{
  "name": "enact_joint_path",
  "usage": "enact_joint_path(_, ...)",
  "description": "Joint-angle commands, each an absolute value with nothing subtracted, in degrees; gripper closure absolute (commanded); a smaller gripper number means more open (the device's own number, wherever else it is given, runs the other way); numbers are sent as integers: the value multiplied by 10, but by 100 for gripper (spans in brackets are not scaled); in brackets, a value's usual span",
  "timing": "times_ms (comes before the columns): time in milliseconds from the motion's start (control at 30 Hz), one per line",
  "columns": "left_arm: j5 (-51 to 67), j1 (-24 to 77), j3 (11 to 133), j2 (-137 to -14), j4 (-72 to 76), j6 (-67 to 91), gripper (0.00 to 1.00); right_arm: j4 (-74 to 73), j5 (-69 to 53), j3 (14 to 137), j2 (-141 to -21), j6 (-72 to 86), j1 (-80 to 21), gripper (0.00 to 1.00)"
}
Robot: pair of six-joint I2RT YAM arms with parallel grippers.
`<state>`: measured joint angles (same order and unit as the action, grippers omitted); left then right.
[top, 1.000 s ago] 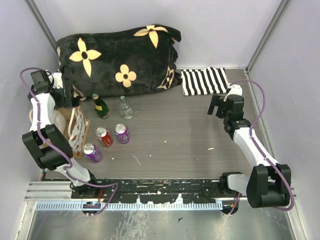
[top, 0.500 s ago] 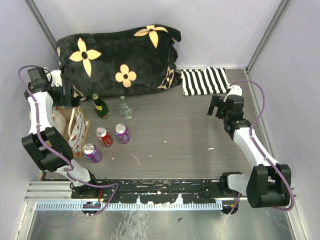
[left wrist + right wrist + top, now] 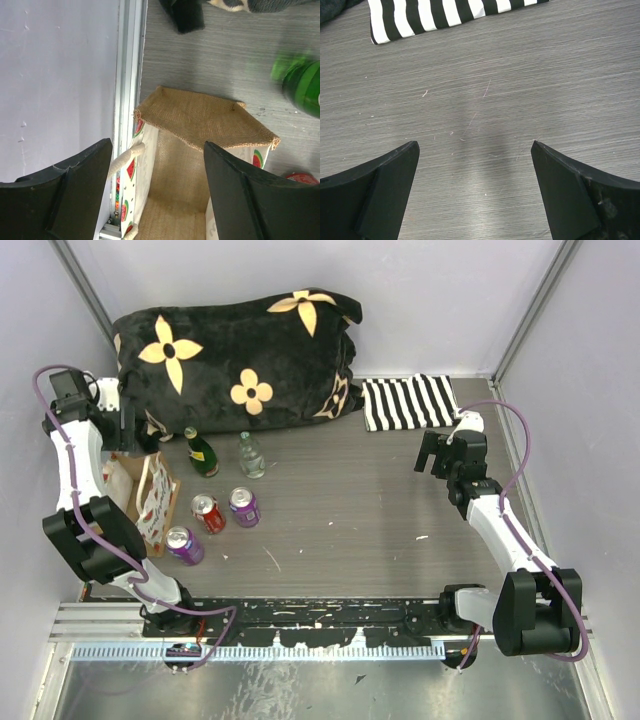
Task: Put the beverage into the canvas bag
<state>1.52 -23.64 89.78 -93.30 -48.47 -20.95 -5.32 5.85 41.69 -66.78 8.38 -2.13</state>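
The canvas bag stands upright at the left edge, with a tan fabric body and a white panel printed with watermelons. In the left wrist view its open mouth and a cream rope handle lie just below my open left gripper. In the top view the left gripper hovers over the bag's far end, empty. The beverages stand right of the bag: a green bottle, a clear bottle, a red can and two purple cans. My right gripper is open and empty over bare table.
A big black plush item with yellow flowers lies along the back. A black-and-white striped cloth lies at the back right and shows in the right wrist view. A metal rail and grey wall run close left of the bag.
The left arm's wrist has shifted a little to the left and back, with its gripper still over the bag. The right arm has not moved.
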Motion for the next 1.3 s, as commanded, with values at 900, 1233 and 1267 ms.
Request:
enact_joint_path(900, 34, -270, 897, -961, -525, -282, 33, -42, 54, 447, -674, 94, -20, 0)
enact_joint_path(1233, 18, -270, 877, -1000, -495, -282, 38, -42, 54, 454, -680, 97, -20, 0)
enact_joint_path(1267, 19, -270, 878, -1005, -496, -281, 40, -43, 54, 454, -681, 97, -20, 0)
